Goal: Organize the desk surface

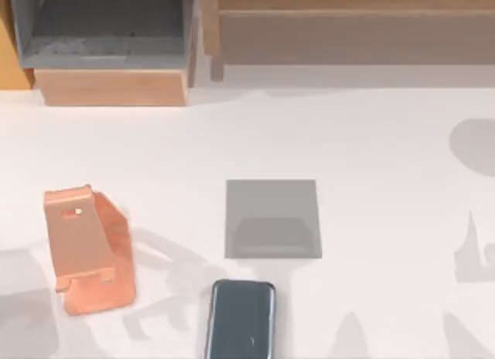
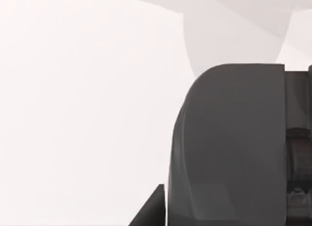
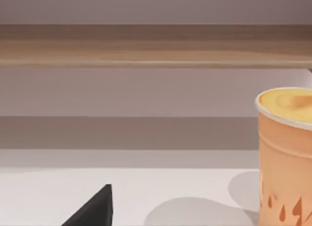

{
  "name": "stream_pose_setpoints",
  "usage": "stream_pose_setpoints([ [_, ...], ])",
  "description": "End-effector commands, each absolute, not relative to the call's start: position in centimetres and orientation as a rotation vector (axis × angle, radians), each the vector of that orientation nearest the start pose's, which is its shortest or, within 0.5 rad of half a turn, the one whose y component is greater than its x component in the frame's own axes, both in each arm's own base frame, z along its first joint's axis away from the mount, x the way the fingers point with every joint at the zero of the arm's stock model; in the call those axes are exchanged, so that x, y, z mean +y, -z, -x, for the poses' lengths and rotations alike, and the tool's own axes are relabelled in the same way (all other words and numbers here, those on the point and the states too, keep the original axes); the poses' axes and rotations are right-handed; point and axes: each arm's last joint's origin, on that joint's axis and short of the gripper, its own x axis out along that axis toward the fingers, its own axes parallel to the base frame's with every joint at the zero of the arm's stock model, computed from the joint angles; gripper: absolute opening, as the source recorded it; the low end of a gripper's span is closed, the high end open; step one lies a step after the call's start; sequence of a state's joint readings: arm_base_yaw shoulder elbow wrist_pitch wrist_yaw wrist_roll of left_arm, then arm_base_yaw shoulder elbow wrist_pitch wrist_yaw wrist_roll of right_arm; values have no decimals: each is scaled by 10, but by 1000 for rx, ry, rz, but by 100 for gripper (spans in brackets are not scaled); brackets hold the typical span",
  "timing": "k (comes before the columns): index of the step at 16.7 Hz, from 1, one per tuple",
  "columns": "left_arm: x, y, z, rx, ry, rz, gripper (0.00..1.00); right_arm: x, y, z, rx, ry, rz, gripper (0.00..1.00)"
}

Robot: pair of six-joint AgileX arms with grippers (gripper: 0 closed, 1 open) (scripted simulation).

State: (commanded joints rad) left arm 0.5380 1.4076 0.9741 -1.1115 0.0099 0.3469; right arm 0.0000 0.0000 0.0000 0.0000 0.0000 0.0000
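3 items on desk surface [image 1: 371, 158]: stand [image 1: 87, 247], pad [image 1: 272, 218], phone [image 1: 241, 319].

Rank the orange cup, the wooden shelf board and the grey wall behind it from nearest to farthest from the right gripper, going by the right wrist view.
1. Orange cup: standing on the white desk surface, closest to the right gripper.
2. Wooden shelf board: beyond the cup, across the shelf's front.
3. Grey wall: behind the board, deepest in the shelf.
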Motion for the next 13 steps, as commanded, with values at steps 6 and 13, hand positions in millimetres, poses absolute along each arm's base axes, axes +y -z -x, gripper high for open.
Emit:
stream_pose_setpoints([
  [6, 122, -212, -202, 1542, -154, 153, 0, -1, -160, -106, 0, 0, 0, 100],
  [13, 105, -214, -290, 1553, -146, 163, 0, -1, -160, -106, 0, 0, 0, 100],
])
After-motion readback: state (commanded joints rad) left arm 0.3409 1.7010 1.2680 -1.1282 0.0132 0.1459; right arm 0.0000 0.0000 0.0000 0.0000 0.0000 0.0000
